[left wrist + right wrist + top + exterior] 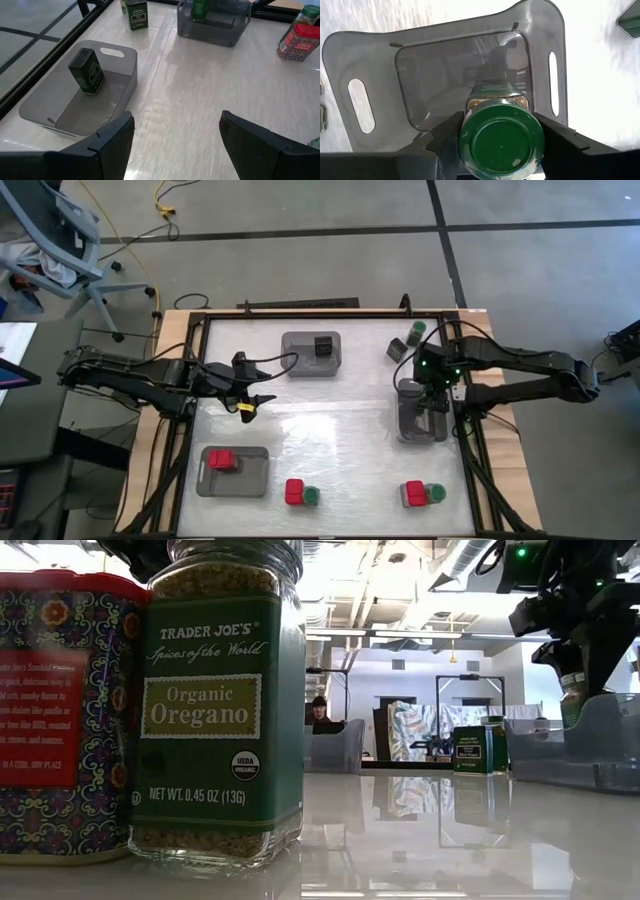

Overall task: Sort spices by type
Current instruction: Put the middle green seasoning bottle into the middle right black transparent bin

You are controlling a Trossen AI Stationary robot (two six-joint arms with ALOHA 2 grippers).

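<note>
Green-lidded jar (501, 136) is pinched by right gripper (492, 142) fingers over grey tray (375, 55). Left gripper (172, 142), fingers spread, is hung well apart from that tray.

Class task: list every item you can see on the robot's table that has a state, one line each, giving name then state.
Left tool: open, empty, above the bare table.
Right tool: shut on the green-lidded round jar, over the right grey plastic tray.
Black cube tin: upright in the far grey tray.
Red boxy tin: resting in the near-left grey tray.
</note>
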